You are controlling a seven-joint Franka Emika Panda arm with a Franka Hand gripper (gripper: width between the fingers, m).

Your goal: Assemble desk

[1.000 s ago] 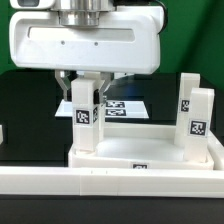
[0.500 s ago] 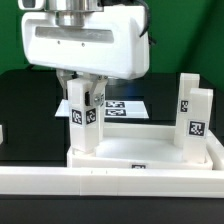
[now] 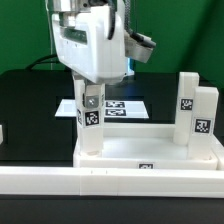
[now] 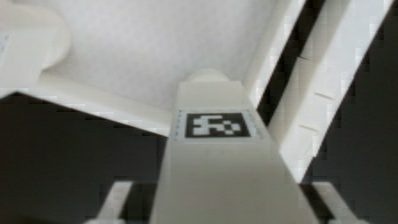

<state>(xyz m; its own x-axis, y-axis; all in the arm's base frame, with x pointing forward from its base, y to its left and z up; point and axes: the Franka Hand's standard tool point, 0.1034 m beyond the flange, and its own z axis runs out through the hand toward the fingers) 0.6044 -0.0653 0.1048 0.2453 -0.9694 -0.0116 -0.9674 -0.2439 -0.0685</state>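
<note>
The white tabletop (image 3: 150, 150) lies flat with its raised rim up. A white square leg (image 3: 90, 128) with a black-and-white tag stands upright in the corner socket on the exterior view's left. My gripper (image 3: 90, 98) is shut on this leg from above. In the wrist view the leg (image 4: 221, 150) fills the middle, with my gripper (image 4: 222, 205) straddling it and one finger (image 4: 118, 202) on each side. The tabletop (image 4: 125, 50) shows beyond. Two more tagged legs (image 3: 187, 105) (image 3: 203, 122) stand at the tabletop's right corners.
The marker board (image 3: 118, 107) lies on the black table behind the tabletop. A long white border rail (image 3: 110, 182) runs along the front. A green backdrop stands at the back.
My hand has turned about its vertical axis over the leg and now shows its narrow side. The leg's tagged face has turned with it while the leg stays in the corner socket.
</note>
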